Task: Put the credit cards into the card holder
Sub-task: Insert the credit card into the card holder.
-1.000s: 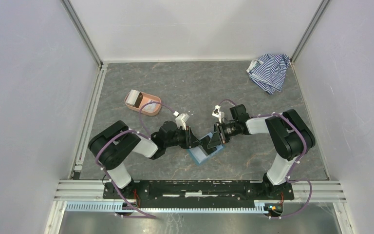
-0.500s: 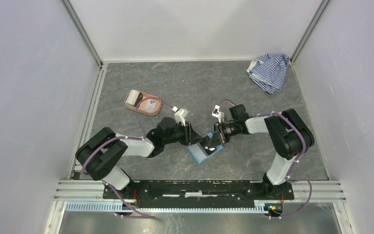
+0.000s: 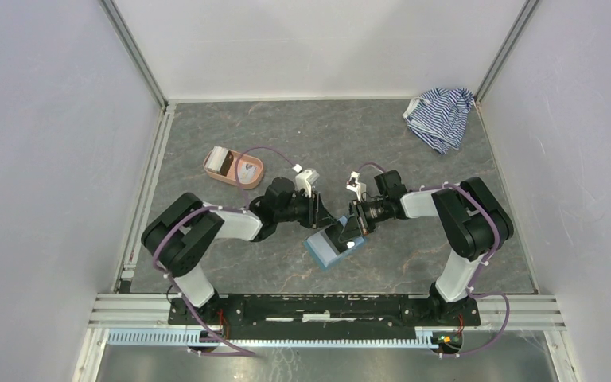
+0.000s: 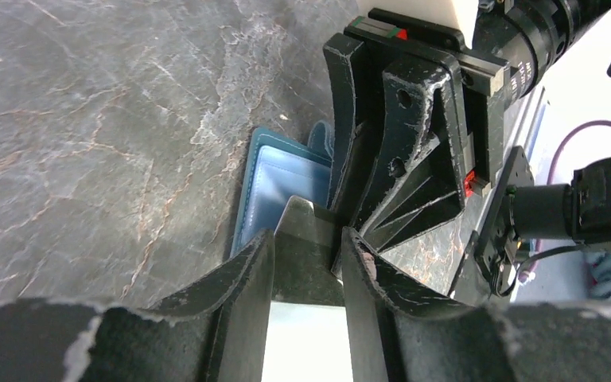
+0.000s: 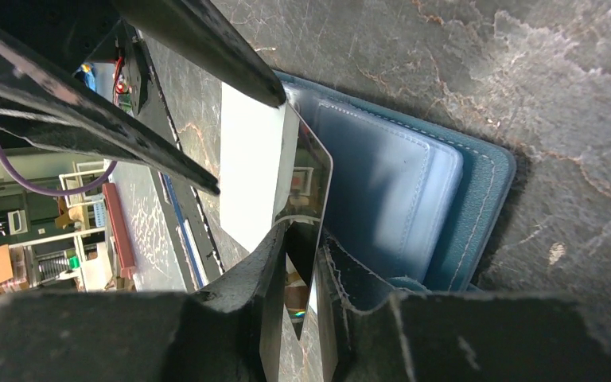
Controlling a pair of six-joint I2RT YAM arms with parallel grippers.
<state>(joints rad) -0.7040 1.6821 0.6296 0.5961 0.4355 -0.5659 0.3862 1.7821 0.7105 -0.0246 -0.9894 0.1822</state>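
The left arm (image 3: 207, 227) stretches low from its base toward the middle of the worktop (image 4: 87, 119), forearm nearly level; the right arm (image 3: 469, 215) is folded at the elbow, its wrist pointing back at the other, so the two tips meet almost nose to nose; the left end effector (image 3: 321, 215) has its fingers (image 4: 247, 278) still part open near a credit card (image 4: 309, 247), which stands on edge and tilted, pale on the lower part and dark and glossy toward the tip; the right end effector (image 5: 304, 235) shows only a narrow gap, and the card's mirror-like far end runs down into that gap, though whether it clamps the card cannot be told; directly beneath both tips lies the card holder (image 5: 390, 183), opened flat, teal outside with stitched lighter blue pockets inside; the card's leading corner sits over its inner pocket; well behind the left end effector lies a salmon-pink tray (image 3: 233, 169); far beyond the right one sits a striped cloth (image 3: 440, 118)
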